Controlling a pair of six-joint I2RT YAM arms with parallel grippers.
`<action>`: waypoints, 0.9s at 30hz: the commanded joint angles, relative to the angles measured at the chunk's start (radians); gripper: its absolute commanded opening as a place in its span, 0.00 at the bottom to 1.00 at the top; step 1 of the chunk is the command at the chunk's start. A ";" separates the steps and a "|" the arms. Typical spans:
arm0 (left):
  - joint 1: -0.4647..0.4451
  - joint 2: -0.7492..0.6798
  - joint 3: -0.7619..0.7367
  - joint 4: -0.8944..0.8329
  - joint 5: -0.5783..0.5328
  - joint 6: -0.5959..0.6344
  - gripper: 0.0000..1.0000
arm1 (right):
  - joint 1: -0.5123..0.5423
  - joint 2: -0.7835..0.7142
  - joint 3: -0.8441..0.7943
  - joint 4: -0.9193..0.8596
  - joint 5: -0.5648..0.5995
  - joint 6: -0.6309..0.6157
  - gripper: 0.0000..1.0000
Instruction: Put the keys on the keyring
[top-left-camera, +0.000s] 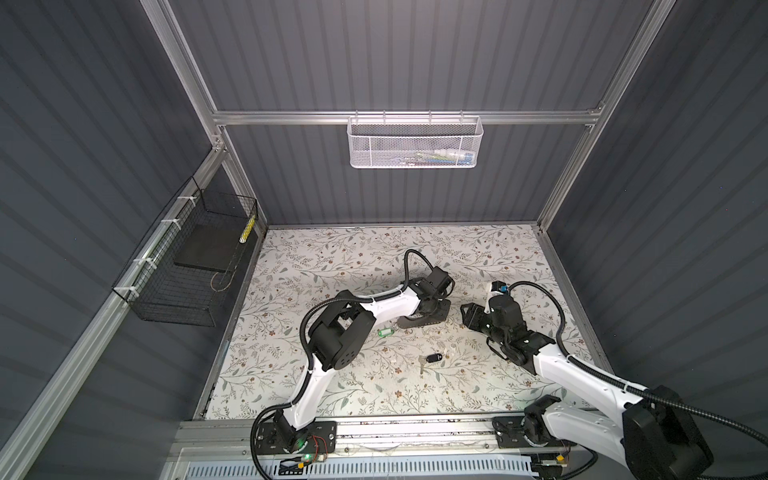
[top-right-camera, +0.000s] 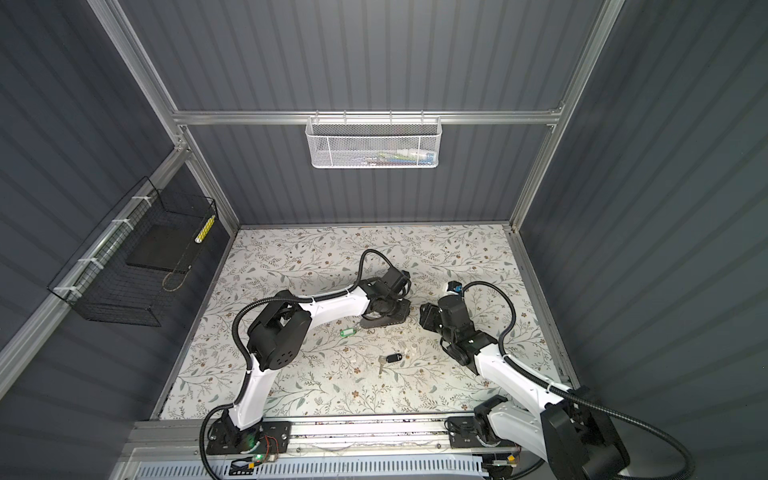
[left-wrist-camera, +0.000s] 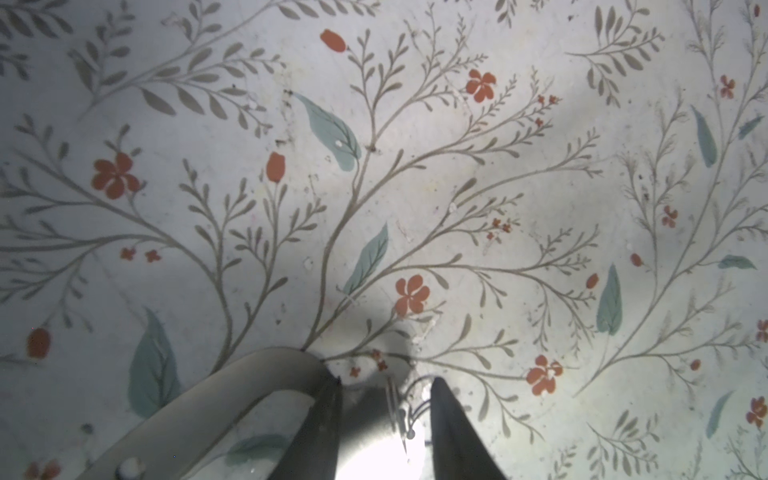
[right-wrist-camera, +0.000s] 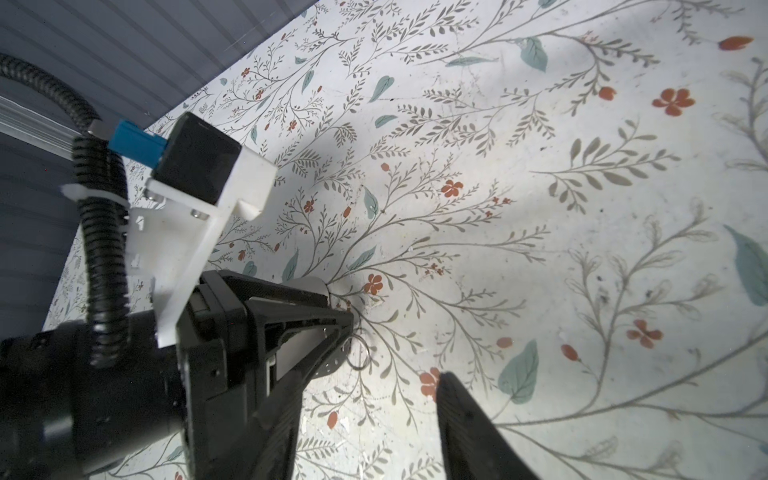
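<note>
The keyring (top-left-camera: 441, 312) is a dark grey plate lying on the flowered mat (top-left-camera: 374, 270), mid-table in both top views. My left gripper (top-left-camera: 433, 308) stands over it. In the left wrist view the left gripper (left-wrist-camera: 386, 380) straddles the keyring's (left-wrist-camera: 249, 374) end; a gap with small metal rings (left-wrist-camera: 409, 415) remains beside one finger. The right gripper (top-left-camera: 467, 314) hovers just right of the plate, open, with only mat between its fingers (right-wrist-camera: 465, 428); a ring (right-wrist-camera: 358, 353) hangs off the plate's edge ahead. The green-tagged key (top-left-camera: 384, 332) and black-tagged key (top-left-camera: 433, 358) lie loose nearer the front.
A white mesh basket (top-left-camera: 415, 143) hangs on the back rail. A black wire basket (top-left-camera: 187, 270) is fixed to the left wall. An aluminium rail (top-left-camera: 415, 432) carrying both arm bases runs along the front edge.
</note>
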 joint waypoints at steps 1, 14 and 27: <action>-0.010 0.012 0.028 -0.016 -0.025 -0.013 0.35 | 0.000 -0.001 0.003 0.029 -0.016 -0.016 0.47; -0.020 0.005 0.020 -0.009 -0.028 -0.009 0.23 | -0.005 0.008 0.004 0.040 -0.039 -0.025 0.30; -0.027 -0.054 -0.054 0.072 0.003 0.015 0.09 | -0.011 0.005 0.001 0.044 -0.045 -0.024 0.26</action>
